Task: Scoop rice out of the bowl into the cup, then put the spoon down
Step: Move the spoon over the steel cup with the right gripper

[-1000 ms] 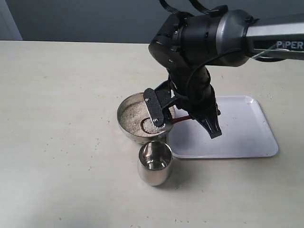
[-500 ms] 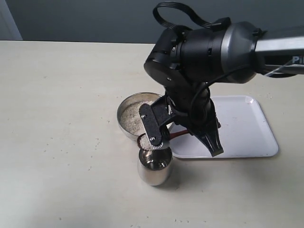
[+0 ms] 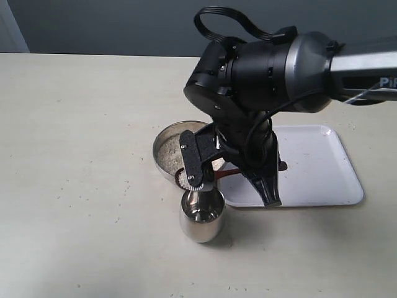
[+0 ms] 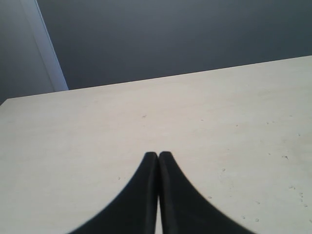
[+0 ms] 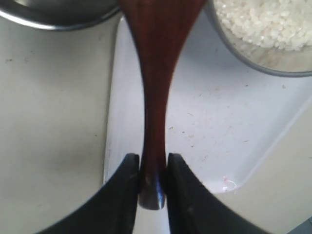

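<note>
The steel bowl (image 3: 162, 144) holds pale rice (image 3: 169, 153) and stands just behind the small steel cup (image 3: 201, 215). My right gripper (image 3: 232, 178) hangs over the white tray, shut on the end of the dark wooden spoon (image 5: 153, 97). The spoon's handle (image 3: 231, 172) runs level. Its small oval bowl (image 3: 183, 180) sits at the near rim of the rice bowl, just above the cup, partly hidden by the gripper (image 3: 194, 162). The wrist view shows the cup rim (image 5: 58, 17) and the rice (image 5: 268, 24) on either side of the spoon. My left gripper (image 4: 158, 155) is shut on nothing, over bare table.
A white tray (image 3: 316, 167) lies right of the bowl and cup, and it shows under the spoon handle as the tray (image 5: 219, 126) in the right wrist view. The dark arm (image 3: 260, 68) hides part of the bowl and tray.
The right gripper carried the spoon from the rice bowl toward the cup, turning slightly. The spoon's bowl now sits at the cup's rim. The left gripper was already shut and has not moved.
</note>
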`<state>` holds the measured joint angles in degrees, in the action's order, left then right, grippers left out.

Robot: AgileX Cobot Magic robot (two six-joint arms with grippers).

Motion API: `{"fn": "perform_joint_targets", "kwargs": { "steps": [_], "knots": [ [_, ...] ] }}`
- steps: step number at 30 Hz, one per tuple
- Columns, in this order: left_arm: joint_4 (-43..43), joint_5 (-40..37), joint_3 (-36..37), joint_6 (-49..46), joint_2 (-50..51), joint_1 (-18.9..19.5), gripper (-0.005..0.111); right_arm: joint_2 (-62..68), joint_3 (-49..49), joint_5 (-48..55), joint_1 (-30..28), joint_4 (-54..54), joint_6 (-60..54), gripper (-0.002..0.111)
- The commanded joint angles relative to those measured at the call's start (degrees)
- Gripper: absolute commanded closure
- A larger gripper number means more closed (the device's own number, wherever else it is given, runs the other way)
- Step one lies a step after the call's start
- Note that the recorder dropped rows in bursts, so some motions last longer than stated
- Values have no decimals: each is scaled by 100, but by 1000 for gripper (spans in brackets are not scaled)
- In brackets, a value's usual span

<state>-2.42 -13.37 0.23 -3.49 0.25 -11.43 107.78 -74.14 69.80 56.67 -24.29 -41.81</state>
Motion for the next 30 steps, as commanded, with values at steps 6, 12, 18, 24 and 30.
{"fn": "perform_joint_targets", "kwargs": {
  "steps": [6, 12, 18, 24, 30],
  "knots": [
    [-5, 8, -23, 37, -25, -26, 106, -61, 17, 16, 16, -37, 141, 108],
    [-5, 8, -23, 37, -25, -26, 106, -61, 17, 16, 16, 128, 141, 108],
    [-5, 8, -23, 37, -25, -26, 106, -63, 17, 16, 16, 200, 168, 108],
    [-5, 8, -23, 37, -25, -26, 106, -63, 31, 16, 16, 212, 369, 108],
    [-5, 8, -23, 37, -25, -26, 106, -273, 580, 16, 16, 57, 435, 108]
  ]
}}
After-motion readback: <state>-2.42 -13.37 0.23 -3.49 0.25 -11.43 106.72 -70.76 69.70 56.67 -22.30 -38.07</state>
